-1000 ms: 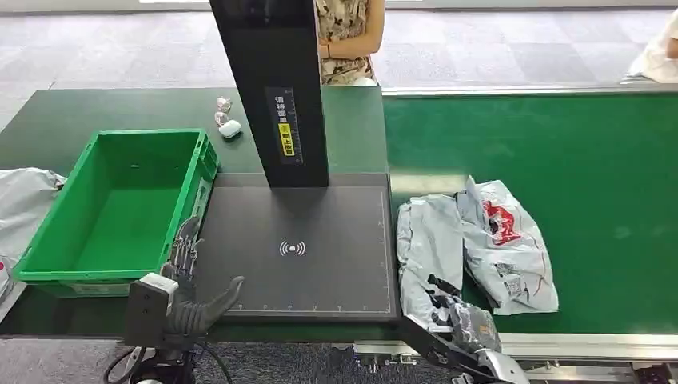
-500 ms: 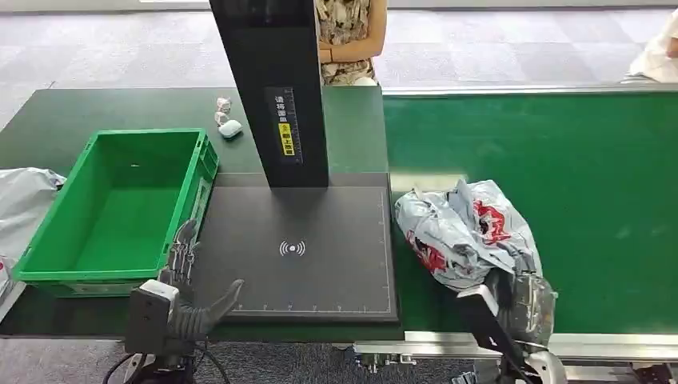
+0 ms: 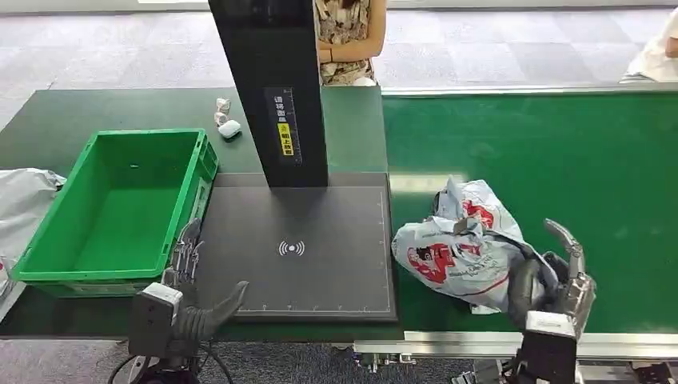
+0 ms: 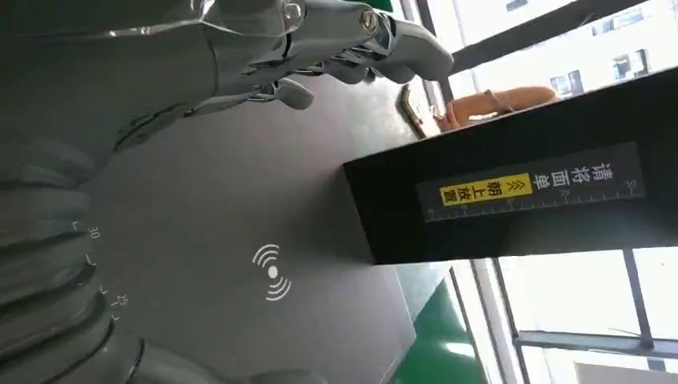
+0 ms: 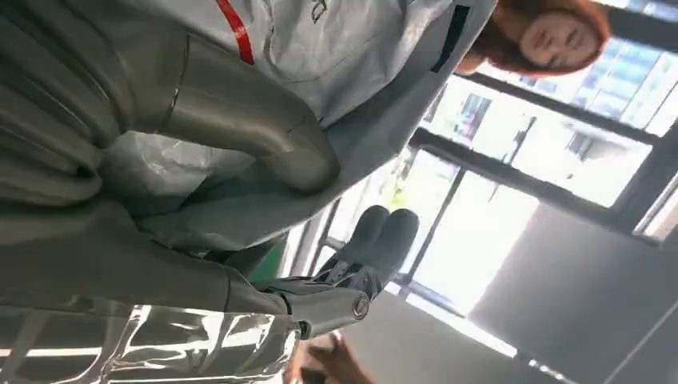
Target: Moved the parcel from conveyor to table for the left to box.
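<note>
The parcel [image 3: 460, 252], a crumpled grey plastic mailer with red print, is bunched up on the green conveyor belt [image 3: 560, 152] beside the black scan pad [image 3: 320, 232]. My right hand [image 3: 554, 282] grips its near right end, thumb pressed into the plastic and one finger sticking up. In the right wrist view the thumb [image 5: 240, 120] digs into the parcel [image 5: 344, 48]. At the pad's near left corner my left hand [image 3: 188, 292] holds nothing, its fingers spread apart. The left wrist view has those fingers [image 4: 320, 32] hovering over the pad [image 4: 240, 240].
An empty green crate [image 3: 196, 172] stands left of the pad. A tall black scanner column [image 3: 272, 88] rises at the pad's back edge. Small white items [image 3: 228, 124] lie behind the crate. Another grey bag [image 3: 24, 200] lies far left. A person [image 3: 348, 40] stands behind the table.
My right hand came up from the near edge, moved right and kept its hold on the parcel. The mailer went from lying flat to a bunched heap. The left hand stayed put.
</note>
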`<state>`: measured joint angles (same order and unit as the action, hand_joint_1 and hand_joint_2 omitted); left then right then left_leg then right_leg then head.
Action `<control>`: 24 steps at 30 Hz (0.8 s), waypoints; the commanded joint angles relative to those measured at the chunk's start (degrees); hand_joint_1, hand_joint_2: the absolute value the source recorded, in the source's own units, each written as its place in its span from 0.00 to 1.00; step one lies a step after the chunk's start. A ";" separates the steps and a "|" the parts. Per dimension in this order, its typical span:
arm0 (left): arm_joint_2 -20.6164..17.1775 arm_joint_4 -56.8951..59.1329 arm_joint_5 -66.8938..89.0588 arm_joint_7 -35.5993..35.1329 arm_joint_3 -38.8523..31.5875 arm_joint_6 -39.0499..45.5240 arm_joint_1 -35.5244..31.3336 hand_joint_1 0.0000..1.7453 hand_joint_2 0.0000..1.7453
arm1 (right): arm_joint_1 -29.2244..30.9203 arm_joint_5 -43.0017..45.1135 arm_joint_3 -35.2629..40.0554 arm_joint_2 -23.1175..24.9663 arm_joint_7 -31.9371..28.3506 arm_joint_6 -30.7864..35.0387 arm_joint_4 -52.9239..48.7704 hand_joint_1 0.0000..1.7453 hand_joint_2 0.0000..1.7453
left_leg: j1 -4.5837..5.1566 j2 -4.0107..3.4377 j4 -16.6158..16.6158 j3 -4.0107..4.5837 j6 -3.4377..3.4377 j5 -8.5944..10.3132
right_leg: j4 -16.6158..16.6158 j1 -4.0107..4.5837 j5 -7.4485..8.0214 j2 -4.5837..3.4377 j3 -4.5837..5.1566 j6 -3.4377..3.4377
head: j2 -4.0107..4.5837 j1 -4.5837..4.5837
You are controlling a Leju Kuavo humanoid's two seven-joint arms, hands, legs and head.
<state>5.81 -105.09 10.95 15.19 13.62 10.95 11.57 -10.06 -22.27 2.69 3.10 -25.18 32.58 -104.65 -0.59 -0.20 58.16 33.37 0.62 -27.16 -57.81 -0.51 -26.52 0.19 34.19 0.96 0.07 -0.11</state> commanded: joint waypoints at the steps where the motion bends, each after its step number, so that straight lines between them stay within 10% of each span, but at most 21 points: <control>1: -0.59 3.81 -0.07 -0.19 0.03 -0.23 -1.94 0.00 1.00 | 7.62 0.67 6.19 -0.46 0.47 -1.43 4.87 1.00 1.00 | 0.00 -0.13 -0.13 -0.20 -0.01 0.01 | 0.13 0.00 0.05 -0.15 -0.16 -0.01 | 0.00 0.00; 24: -1.28 4.56 -1.53 0.58 0.77 -0.63 -1.93 0.00 1.00 | 16.38 8.71 5.38 -3.63 1.63 -4.85 11.24 1.00 1.00 | 0.01 -0.07 -0.11 -0.18 -0.01 0.03 | 0.13 -0.01 0.05 -0.09 -0.17 -0.03 | 0.00 0.00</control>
<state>5.79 -104.59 9.90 15.28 13.62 10.80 10.64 -0.63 -18.43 8.72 2.56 -24.55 31.17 -100.94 -0.59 -0.19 58.16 33.38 0.64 -27.15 -57.82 -0.51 -26.52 0.20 34.20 0.96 0.07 -0.11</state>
